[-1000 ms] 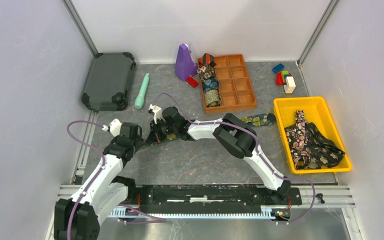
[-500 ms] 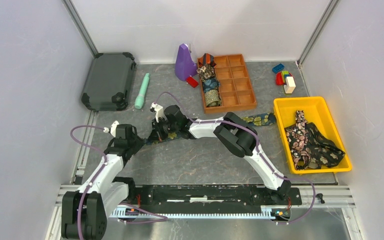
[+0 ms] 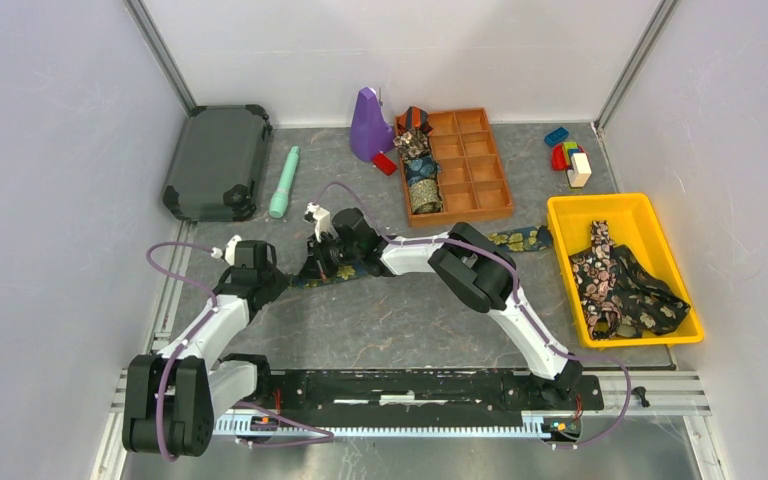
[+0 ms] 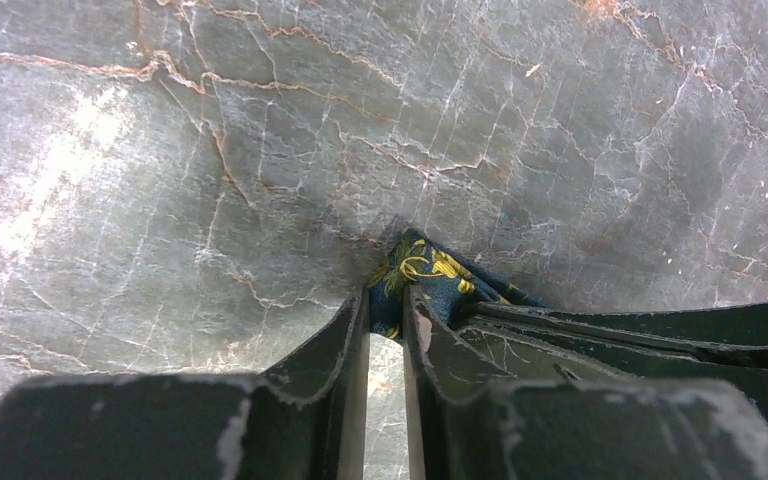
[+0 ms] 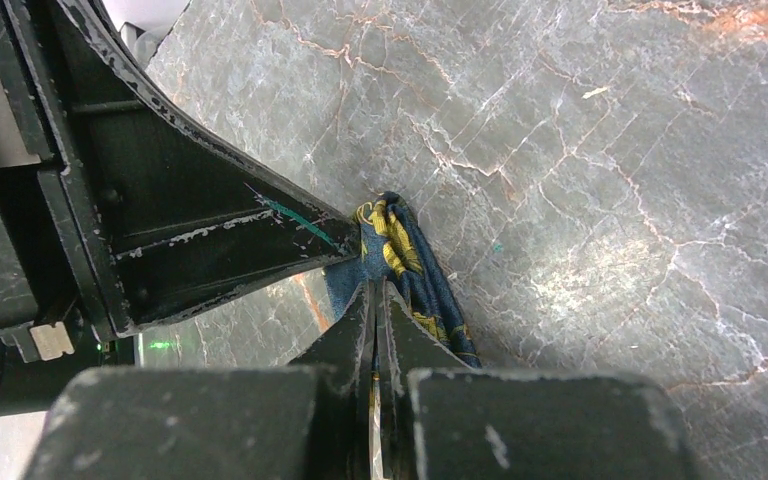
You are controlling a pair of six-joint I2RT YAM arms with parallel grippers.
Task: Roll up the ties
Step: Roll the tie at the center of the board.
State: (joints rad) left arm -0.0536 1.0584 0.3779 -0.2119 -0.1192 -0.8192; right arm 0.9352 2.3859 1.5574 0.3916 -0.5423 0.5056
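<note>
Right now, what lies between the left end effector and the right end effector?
The folded end of the navy-gold tie: both wrist views show it bunched between the left end effector and the right end effector.

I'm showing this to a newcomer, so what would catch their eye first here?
The left gripper and right gripper meet tip to tip at one end of a navy necktie with a gold print, left of centre. To the right, a yellow plastic bin holds a heap of dark floral ties; at the back, an orange compartment tray has rolled ties in its left column.
</note>
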